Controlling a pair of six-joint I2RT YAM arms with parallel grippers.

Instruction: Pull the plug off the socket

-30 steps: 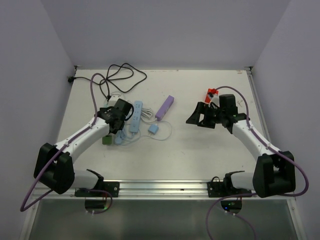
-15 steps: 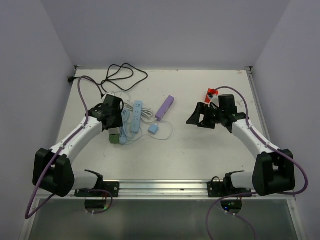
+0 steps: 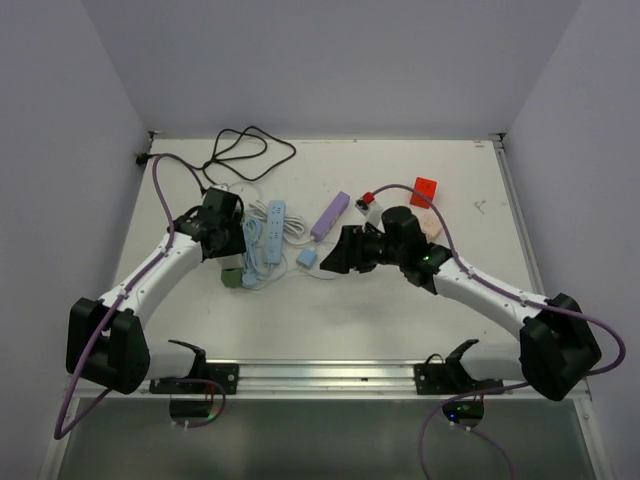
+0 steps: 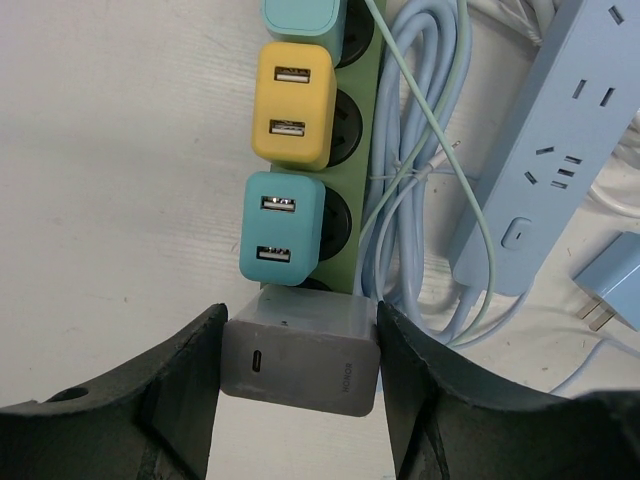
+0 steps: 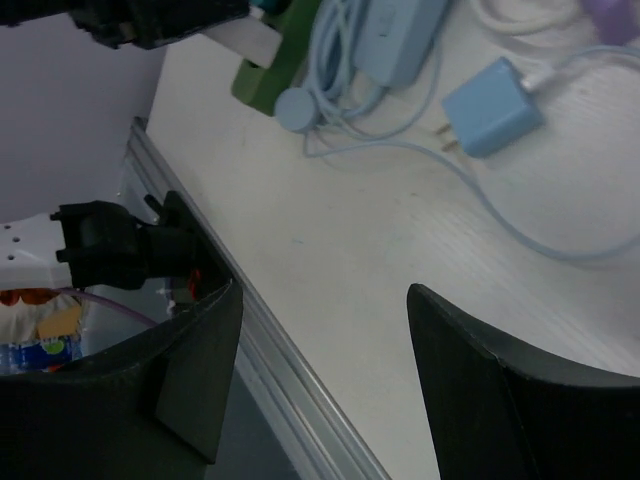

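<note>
**White tabletop, lilac walls: R arm brought in, L grip set on plug**

Since a sec ago the right pincer has been carried from the far R side to mid-table. Its jaws are held apart w/ nothing btwn them. A loose blue charger is seen just ahead of it, to its R. The red block is now left fully uncovered behind it. The left pincer has been shifted only slightly and is clamped on the grey charger, one pad pressed to each side. That plug appears seated in the end socket of the green power strip, which runs straight ahead of the left pincer. The plug is judged not yet out. The pull is pending, w/ the R arm prob. being brought over to pin the strip.

Count:
- 2 power strips: the green one, plus a blue power strip ahead-R of the left pincer.
- 4 adapters seen on the green one: 1 grey charger, 2 teal adapters, 1 yellow adapter.
- 1 loose blue charger.
- 1 purple bar.
- 1 red block.
- 1 black cable.
</note>
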